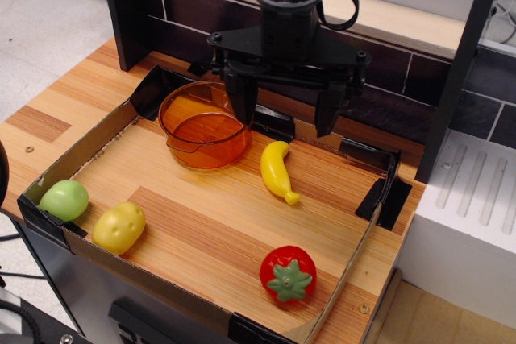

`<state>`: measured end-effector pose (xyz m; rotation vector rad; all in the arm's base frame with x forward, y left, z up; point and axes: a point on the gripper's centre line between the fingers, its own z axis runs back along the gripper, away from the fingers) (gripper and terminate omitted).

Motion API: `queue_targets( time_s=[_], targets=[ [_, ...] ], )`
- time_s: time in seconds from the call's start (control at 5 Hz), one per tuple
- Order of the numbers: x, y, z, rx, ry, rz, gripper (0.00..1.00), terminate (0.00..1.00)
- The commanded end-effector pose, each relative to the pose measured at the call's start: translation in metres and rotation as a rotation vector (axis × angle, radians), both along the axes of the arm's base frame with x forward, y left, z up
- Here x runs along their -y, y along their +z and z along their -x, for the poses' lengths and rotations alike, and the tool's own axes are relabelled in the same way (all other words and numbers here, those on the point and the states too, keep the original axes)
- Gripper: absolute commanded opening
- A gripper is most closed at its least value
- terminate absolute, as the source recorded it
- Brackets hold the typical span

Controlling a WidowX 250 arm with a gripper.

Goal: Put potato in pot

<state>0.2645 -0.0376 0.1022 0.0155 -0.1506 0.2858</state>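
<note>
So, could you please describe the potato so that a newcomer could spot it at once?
Look in the cardboard-edged wooden tray, at its near left corner. The potato lies there beside a smooth green fruit. It is the lumpy yellow oval with dark dimples, unlike the curved banana.

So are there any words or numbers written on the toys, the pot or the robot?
None can be read.
The potato, orange pot, banana, green fruit and strawberry are plain, with no letters.
The black gripper above the tray shows no label either.
</note>
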Motion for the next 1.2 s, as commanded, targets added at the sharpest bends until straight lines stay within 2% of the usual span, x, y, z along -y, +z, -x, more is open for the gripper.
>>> queue_targets(
  time_s=[0.0,0.2,0.4,0.6,0.8,1.0],
  targets=[
    [0.0,0.0,0.0,0.0,0.0,0.0,1.0,0.0],
    [-0.029,0.004,0.014,-0.091,-0.199,0.068,1.0,0.0],
    [-0.058,0.005,0.029,-0.105,-0.331,0.099,1.0,0.0],
    [-0.089,0.012,0.036,-0.068,-0.373,0.112,1.0,0.0],
    [-0.109,0.008,0.037,-0.074,-0.396,0.12,1.0,0.0],
    [-0.125,-0.01,0.044,-0.133,-0.457,0.132,1.0,0.0]
  ],
)
